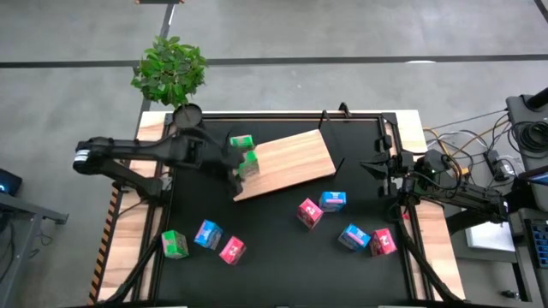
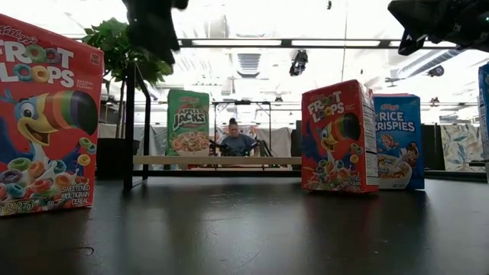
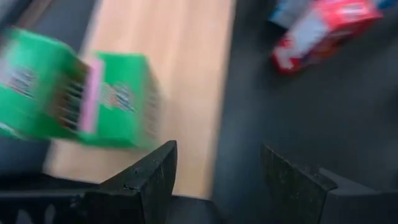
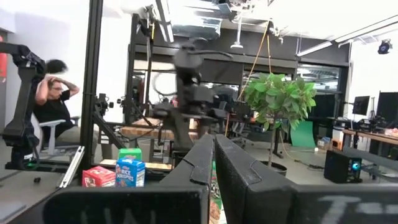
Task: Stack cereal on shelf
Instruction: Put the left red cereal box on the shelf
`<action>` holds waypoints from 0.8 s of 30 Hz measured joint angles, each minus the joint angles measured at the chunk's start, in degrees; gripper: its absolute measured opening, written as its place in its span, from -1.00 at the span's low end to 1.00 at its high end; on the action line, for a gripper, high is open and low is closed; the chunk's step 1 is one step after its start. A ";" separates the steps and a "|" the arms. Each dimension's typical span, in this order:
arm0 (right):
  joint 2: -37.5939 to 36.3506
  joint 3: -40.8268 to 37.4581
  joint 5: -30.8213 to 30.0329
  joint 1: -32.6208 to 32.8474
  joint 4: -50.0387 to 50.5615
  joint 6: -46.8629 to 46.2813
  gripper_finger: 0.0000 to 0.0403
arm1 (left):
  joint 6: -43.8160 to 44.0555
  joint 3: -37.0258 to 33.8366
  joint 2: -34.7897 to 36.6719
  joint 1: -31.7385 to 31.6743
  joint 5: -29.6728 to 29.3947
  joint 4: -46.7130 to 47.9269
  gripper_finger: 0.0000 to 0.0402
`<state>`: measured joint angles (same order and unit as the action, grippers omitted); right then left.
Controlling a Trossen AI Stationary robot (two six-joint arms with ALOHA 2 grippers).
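Observation:
The light-wood shelf board (image 1: pixel 295 161) lies slanted at mid-table. One green cereal box (image 1: pixel 249 165) stands on its left end. A second green box (image 1: pixel 241 143) stands at the board's far-left corner; I cannot tell whether it is on the board or the mat. My left gripper (image 1: pixel 234 174) hangs open just left of these boxes. In the left wrist view both green boxes (image 3: pixel 118 99) (image 3: pixel 34 93) lie off to one side of the fingers (image 3: pixel 163 171), untouched. My right gripper (image 4: pixel 213 163) is shut and waits at the table's right edge (image 1: pixel 383 167).
Seven more boxes stand on the black mat: green (image 1: pixel 175 244), blue (image 1: pixel 208 234) and pink (image 1: pixel 231 250) near-left; pink (image 1: pixel 309 213) and blue (image 1: pixel 333 201) near the board; blue (image 1: pixel 353 237) and pink (image 1: pixel 383 243) near-right. A plant (image 1: pixel 169 67) stands beyond the far-left corner.

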<state>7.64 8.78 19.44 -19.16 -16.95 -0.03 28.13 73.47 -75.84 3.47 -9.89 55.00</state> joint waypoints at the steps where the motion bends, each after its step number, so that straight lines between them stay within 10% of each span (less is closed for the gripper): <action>1: 0.00 0.00 0.00 0.01 0.00 0.00 -0.96 | 3.63 0.54 -0.12 2.42 0.02 0.15 0.05; 11: 0.00 0.00 0.00 0.00 0.01 -0.02 -0.96 | 37.85 0.57 -5.76 22.70 -1.33 0.92 0.12; 24: 0.00 0.00 0.02 0.02 0.27 -2.01 -0.96 | 43.98 8.30 -22.11 25.78 4.70 9.15 0.50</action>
<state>7.64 8.78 19.46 -19.14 -16.68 -2.04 72.12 81.77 -97.95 29.25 -5.19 64.15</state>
